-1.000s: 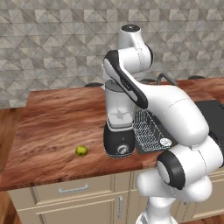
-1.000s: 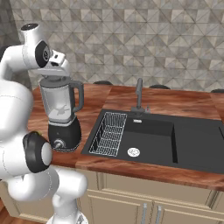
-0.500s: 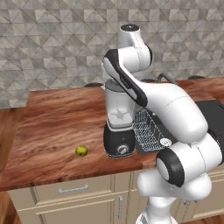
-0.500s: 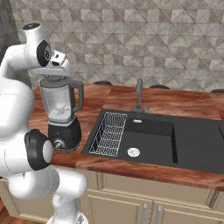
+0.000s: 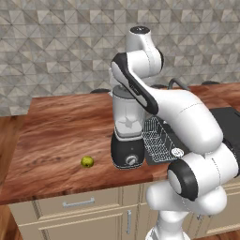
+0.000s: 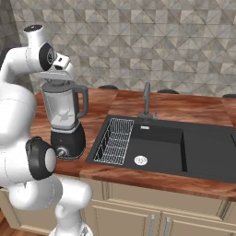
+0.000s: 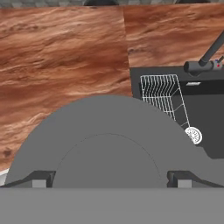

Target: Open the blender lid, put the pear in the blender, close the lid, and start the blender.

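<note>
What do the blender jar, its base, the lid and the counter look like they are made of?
Blender jar: clear glass or plastic; the blades inside show through it. Base: glossy black, probably plastic, with a shiny metal-looking knob. Lid: matte dark grey, likely plastic or rubber, with no sheen. Counter: polished reddish wood with streaky grain.

No legible text or labels anywhere
</note>
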Tool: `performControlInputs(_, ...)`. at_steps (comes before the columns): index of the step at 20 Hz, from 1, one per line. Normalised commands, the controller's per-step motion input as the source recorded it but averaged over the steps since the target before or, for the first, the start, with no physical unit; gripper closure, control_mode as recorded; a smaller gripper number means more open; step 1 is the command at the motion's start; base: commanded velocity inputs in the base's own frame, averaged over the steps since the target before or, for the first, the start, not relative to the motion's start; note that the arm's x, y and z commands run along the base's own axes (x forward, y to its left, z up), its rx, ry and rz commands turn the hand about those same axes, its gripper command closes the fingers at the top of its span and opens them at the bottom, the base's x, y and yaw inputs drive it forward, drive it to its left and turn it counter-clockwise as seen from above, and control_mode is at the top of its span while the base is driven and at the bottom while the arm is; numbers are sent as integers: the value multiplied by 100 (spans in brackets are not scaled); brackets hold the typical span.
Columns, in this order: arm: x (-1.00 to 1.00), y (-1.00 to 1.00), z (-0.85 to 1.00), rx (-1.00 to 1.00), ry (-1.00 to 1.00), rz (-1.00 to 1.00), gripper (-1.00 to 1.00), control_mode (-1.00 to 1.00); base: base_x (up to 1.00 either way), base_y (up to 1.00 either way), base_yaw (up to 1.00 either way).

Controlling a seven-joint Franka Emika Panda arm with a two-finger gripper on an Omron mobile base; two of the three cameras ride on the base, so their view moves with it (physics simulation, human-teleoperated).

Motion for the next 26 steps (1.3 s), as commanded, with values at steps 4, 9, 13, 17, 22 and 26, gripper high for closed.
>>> performControlInputs(4,-2,1,-68,0,0,0,100,-100,0,0,0)
performControlInputs(9,-2,0,-43,0,9,0,100,-100,0,0,0)
performControlInputs(13,0,7,-23,0,1,0,100,-100,0,0,0)
performControlInputs(17,-9,11,-1,0,-4,0,100,-100,0,0,0)
performControlInputs(22,-31,5,14,0,-4,0,100,-100,0,0,0)
performControlInputs(26,-2,-1,60,0,-15,0,100,-100,0,0,0)
